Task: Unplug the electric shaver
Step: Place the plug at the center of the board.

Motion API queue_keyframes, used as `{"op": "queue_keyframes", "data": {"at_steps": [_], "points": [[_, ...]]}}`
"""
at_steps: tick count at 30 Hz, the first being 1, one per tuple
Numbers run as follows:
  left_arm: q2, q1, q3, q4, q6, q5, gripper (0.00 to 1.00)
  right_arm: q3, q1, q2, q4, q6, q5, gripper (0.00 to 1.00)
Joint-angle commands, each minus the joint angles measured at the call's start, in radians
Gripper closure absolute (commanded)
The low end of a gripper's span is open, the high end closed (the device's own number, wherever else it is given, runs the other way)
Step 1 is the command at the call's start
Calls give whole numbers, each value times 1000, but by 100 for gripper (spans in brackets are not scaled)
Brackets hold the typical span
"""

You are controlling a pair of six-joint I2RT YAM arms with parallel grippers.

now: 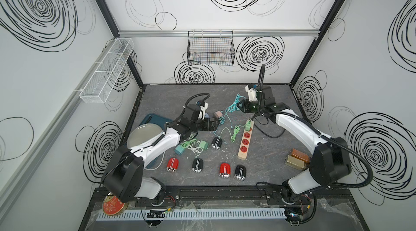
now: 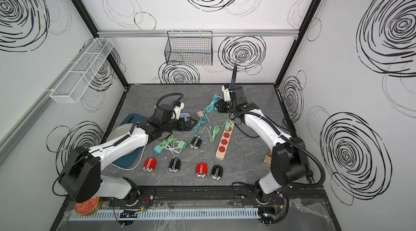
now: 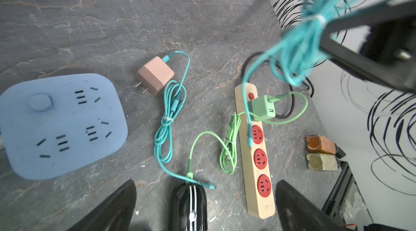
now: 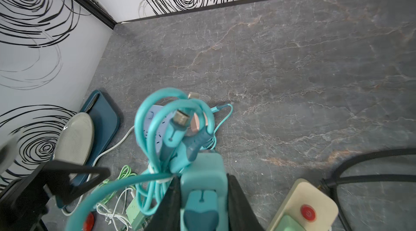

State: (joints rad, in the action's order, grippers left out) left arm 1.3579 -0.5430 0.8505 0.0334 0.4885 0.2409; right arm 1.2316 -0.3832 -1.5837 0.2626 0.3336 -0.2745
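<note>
Your left gripper (image 3: 206, 185) hangs spread near the shaver (image 3: 189, 207), seemingly to grab it; right gripper (image 4: 202, 187) pinches a teal charger (image 4: 202, 167) aloft.

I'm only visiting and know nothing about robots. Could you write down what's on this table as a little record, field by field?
Left tool: open, over the black shaver
Right tool: shut on teal charger, teal cable bundled beside it
Shaver lead: green cable plugged into its end
Green charger: plugged into beige power strip
Front row: two red shavers, two black shavers, cable plugged into the left black one
</note>
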Motion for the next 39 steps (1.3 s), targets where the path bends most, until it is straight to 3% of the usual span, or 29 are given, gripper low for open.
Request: {"op": "queue_keyframes", "data": {"at_steps": [1,8,18,29,39], "points": [[-119,-32,-57,-63,-30,-102,1,61,32,-82,-30,29,-48,91],[-259,-95,-158,-9,-20,-196,1,182,46,-275,-31,42,-111,91],[-363,-121,-297,-25,28,-216,1,235,54,-414,-16,62,-195,89],[-310,-159,-295,-74,48,-224,1,194,97,-453,-20,98,-272,85],[-252,-215,-289,-94,65,-254,1,237,96,-492,64,73,-240,78]]}}
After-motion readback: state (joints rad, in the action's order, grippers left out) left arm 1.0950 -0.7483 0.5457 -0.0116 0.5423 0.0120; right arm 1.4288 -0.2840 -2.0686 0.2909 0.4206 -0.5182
